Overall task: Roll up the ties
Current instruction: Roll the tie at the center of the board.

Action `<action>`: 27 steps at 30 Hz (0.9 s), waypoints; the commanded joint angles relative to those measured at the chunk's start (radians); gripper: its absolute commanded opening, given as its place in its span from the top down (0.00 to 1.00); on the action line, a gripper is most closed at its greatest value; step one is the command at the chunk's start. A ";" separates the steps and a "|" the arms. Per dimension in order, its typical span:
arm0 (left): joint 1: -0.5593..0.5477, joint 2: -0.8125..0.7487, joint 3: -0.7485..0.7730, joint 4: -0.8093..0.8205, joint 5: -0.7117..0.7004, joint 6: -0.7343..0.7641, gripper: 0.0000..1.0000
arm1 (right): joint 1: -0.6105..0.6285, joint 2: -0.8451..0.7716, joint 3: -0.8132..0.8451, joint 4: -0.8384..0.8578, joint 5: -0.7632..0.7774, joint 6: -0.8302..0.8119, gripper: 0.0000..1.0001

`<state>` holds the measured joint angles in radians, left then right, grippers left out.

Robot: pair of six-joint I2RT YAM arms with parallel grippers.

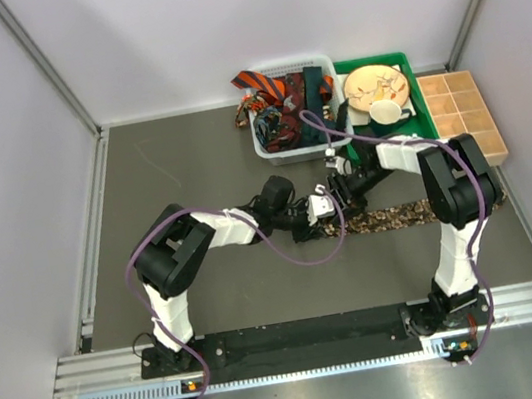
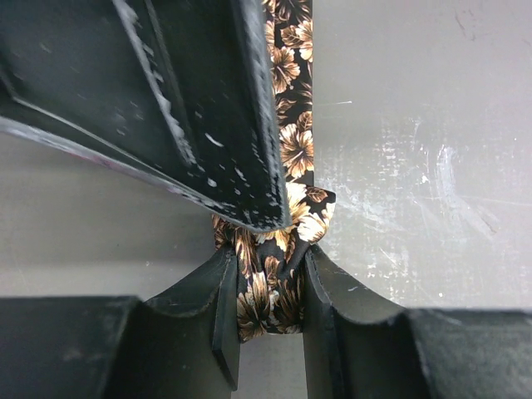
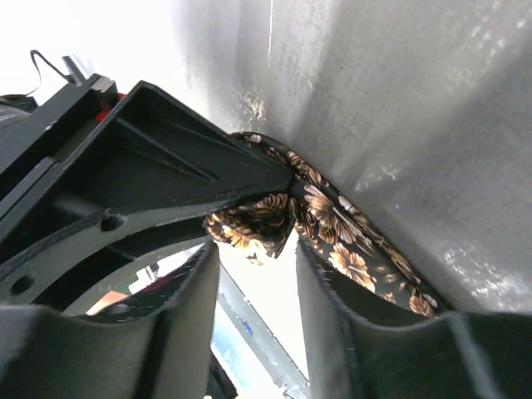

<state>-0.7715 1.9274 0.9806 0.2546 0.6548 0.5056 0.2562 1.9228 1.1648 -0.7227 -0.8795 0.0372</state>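
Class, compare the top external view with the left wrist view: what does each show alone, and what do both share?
Only the top view shows the white basket holding other ties, and the green tray. Only the left wrist view shows the flower print and the bunched end pinched between the left fingers. Both show the brown-black tie lying on the table.

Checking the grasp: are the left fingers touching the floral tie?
Touching. The left wrist view shows the tie bunched between both left fingers, pressed against their inner faces with no gap.
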 commanded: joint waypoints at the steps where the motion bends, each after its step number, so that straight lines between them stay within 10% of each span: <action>1: 0.011 0.028 0.004 -0.129 -0.084 -0.041 0.91 | 0.025 -0.033 -0.016 0.045 0.037 0.021 0.62; 6: 0.011 0.033 0.006 -0.136 -0.080 -0.033 0.87 | 0.026 -0.019 -0.011 0.075 0.065 0.021 1.00; 14: 0.067 0.009 0.007 -0.098 0.003 -0.099 0.34 | 0.017 -0.007 -0.039 0.124 0.165 0.006 1.00; 27: 0.100 0.030 -0.138 0.471 0.229 -0.298 0.24 | 0.017 0.015 -0.077 0.178 0.215 0.020 1.00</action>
<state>-0.6575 1.9270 0.8413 0.5262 0.8280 0.3004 0.2722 1.9236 1.1122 -0.6136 -0.7364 0.0711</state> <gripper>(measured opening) 0.757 0.007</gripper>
